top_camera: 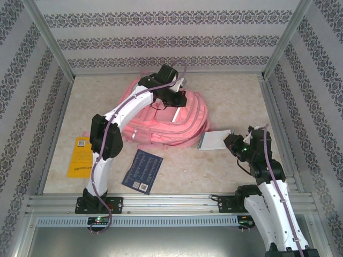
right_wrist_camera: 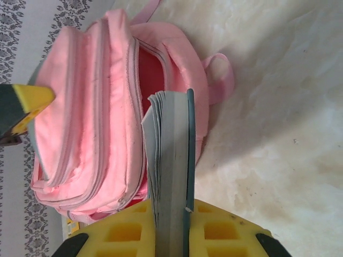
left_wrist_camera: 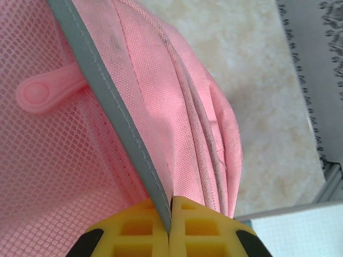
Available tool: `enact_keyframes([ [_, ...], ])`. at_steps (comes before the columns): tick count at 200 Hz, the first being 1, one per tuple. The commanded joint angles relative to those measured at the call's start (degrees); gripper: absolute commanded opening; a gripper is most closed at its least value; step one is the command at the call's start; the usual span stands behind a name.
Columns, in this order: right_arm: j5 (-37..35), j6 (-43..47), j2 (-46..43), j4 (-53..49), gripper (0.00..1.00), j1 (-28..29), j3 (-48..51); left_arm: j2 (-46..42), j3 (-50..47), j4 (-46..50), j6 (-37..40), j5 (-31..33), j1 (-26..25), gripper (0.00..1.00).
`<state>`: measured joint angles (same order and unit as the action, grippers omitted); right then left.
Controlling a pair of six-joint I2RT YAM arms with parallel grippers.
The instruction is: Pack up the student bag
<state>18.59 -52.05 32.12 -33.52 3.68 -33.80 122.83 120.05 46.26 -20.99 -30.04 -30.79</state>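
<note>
The large pink fabric backpack (top_camera: 177, 126) lay near the far edge of the table (top_camera: 236, 101). The left claw (left_wrist_camera: 170, 214) was clenched on its grey reflective stripe (left_wrist_camera: 107, 101). The right claw (right_wrist_camera: 171, 214) grasped a thick grey-covered book (right_wrist_camera: 171, 150), so loading seemed in hand. The next move (my guess) called for lifting that edge, then sliding the book in. How wide the red-lined opening (right_wrist_camera: 153, 72) gaped was hard to judge.

One student bag (top_camera: 182, 124), three books (top_camera: 142, 170)
</note>
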Motion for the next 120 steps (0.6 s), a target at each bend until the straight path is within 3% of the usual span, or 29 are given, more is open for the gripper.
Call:
enact_keyframes([
  [1, -3.24, 1.13, -0.92, -0.77, 0.0, 1.51, -4.22, -7.12, 3.11, 3.37, 2.6, -2.91, -0.2, 0.0],
  [57, -4.45, 0.94, -0.43, 2.66, 0.0, 3.78, -7.32, -15.75, 3.17, 6.03, 3.83, -4.79, 2.62, 0.0],
  [120, -2.81, -7.4, 7.52, 19.84, 0.0, 9.57, -5.75, -19.77, 2.39, 5.48, 3.94, -14.31, 7.92, 0.0],
])
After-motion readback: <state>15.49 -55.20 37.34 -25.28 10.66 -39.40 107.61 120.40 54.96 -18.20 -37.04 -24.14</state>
